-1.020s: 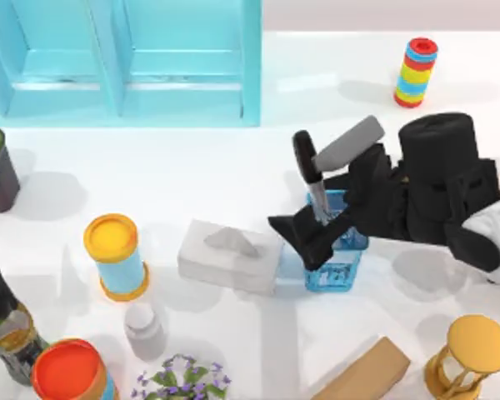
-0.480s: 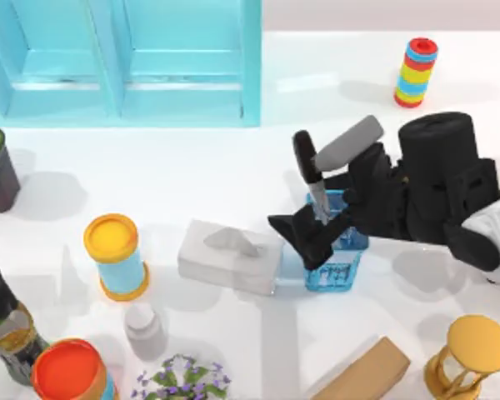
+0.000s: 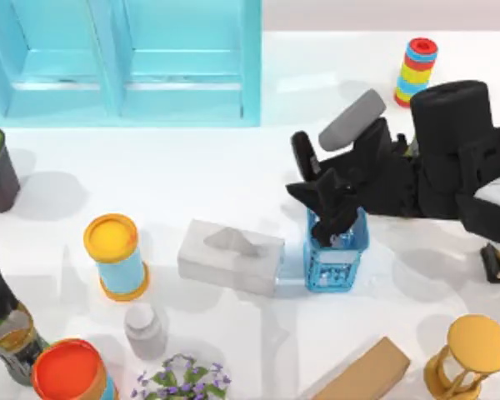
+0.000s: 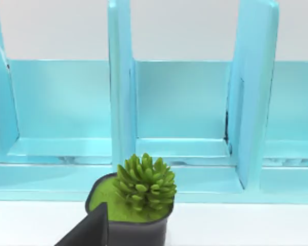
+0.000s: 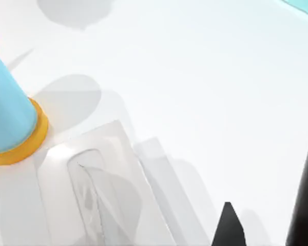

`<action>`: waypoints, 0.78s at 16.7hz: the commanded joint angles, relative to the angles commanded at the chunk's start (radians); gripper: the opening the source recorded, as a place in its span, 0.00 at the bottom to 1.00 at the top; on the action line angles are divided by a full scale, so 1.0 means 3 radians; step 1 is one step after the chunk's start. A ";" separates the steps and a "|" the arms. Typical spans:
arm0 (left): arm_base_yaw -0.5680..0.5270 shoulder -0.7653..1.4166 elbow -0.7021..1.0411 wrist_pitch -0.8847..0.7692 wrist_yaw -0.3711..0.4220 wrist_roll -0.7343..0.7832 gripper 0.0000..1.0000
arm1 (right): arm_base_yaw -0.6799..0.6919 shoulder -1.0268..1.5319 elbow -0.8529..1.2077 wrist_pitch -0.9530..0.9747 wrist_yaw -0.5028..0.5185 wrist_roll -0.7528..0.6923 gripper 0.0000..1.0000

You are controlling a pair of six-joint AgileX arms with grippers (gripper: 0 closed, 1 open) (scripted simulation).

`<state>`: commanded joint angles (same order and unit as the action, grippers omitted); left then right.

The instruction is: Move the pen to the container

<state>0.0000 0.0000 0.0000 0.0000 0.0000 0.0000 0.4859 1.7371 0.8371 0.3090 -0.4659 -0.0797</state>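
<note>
One arm is at work: the right gripper [image 3: 327, 207] is held directly above the blue basket [image 3: 333, 271], fingers spread wide and nothing seen between them; in the right wrist view two dark fingertips [image 5: 228, 225] are shown well apart with bare table between. The pen [image 3: 302, 154] is placed just beside the gripper, on its side away from the wrist: the black cap is seen sticking up past the fingers, while the grey barrel is hidden behind them. The long axis is judged steep, leaning away from the gripper, with the lower end most likely already inside the basket, though contact with the basket floor cannot be confirmed. If so, the drop is judged done and a straight lift clear is what remains. The key relation: cap touching or nearly touching the near finger, so any sideways pull could tip the pen out or drag the light basket. The tissue box [image 3: 231, 254] is sat near, beyond the basket. The left arm is parked far off, facing a potted plant [image 4: 143, 184]; the right is plainly nearer.
</note>
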 joint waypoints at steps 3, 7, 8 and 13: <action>0.0000 0.0000 0.0000 0.0000 0.0000 0.0000 1.00 | -0.0242 -0.0332 0.0300 -0.0648 -0.0301 -0.0293 0.00; 0.0000 0.0000 0.0000 0.0000 0.0000 0.0000 1.00 | -0.0904 -0.0758 0.0556 -0.1723 -0.0648 -0.0679 0.00; 0.0000 0.0000 0.0000 0.0000 0.0000 0.0000 1.00 | -0.1065 -0.0841 0.0587 -0.1950 -0.0717 -0.0759 0.00; 0.0000 0.0000 0.0000 0.0000 0.0000 0.0000 1.00 | -0.1558 -0.1124 0.0710 -0.2552 -0.0951 -0.1017 0.00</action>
<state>0.0000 0.0000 0.0000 0.0000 0.0000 0.0000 0.0184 1.3999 1.0502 -0.4568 -0.7511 -0.3849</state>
